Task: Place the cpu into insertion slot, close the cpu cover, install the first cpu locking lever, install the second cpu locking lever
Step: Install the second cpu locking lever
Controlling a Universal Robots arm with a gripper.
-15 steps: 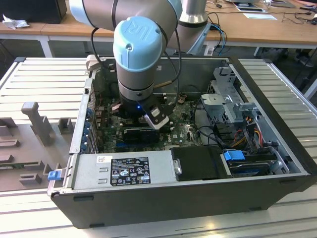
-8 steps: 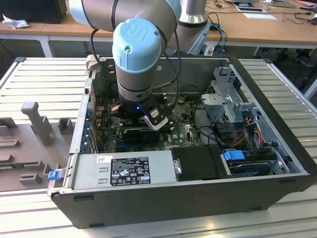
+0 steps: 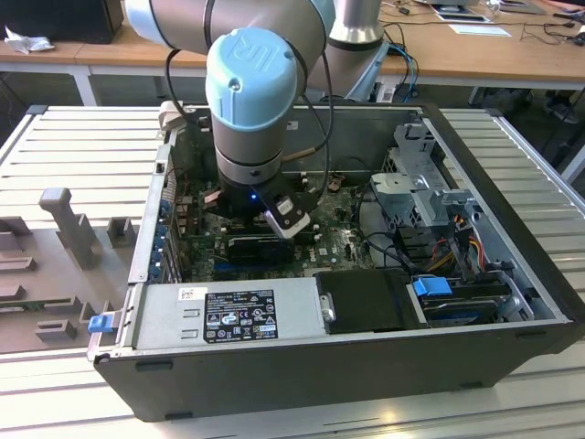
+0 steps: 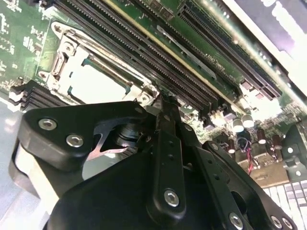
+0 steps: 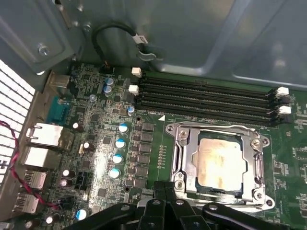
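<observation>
One cpu [image 5: 221,163] seated in the insertion slot [image 5: 188,178], cpu cover [image 5: 178,148] closed flat around it, beside long black memory slots [image 5: 206,98]. Gripper [image 5: 165,189] just beside the socket, fingers pressed together, grasping nothing.

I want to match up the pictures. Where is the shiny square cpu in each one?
Exterior view: hidden under the arm's blue wrist, inside the computer case.
First wrist view: the cpu sits in the insertion slot with the cpu cover framing it, just beyond the gripper.
Second wrist view: the cpu lies past the black gripper.
Shared landmark: the long black memory slots beside it.
</observation>
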